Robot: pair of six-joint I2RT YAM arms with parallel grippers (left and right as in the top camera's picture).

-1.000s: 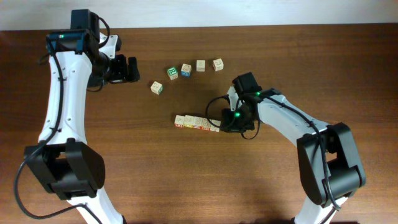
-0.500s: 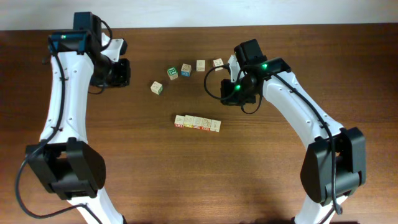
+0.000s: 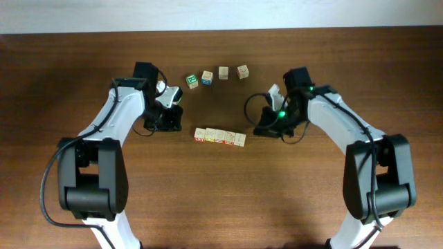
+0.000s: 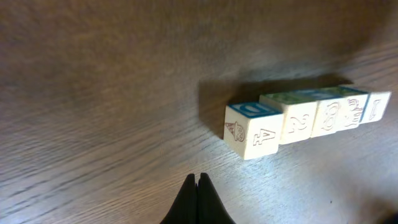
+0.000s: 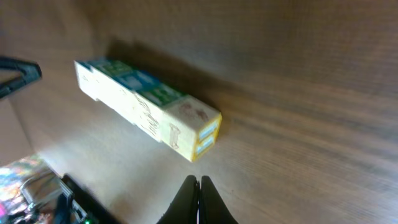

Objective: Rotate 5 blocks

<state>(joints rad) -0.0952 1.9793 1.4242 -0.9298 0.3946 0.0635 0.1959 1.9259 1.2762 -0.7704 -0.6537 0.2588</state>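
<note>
So the row of blocks [image 3: 219, 136] is sitting mid-surface [image 3: 221, 200], long axis running left-right, and I've got an arm parked off each end. Left jaws are pinched fully shut on nothing, just off the row's left end. Right jaws same deal, shut and empty, just off the right end. Neither touches a block, and both look about equally close. Guessing I'd spin it by nudging opposite ends opposite ways.

Five joined blocks [image 3: 219, 136] — five loose cubes [image 3: 207, 76]

Even light; 2 blurry wrist views; soft shadow beside blocks [image 4: 300, 122]
</note>
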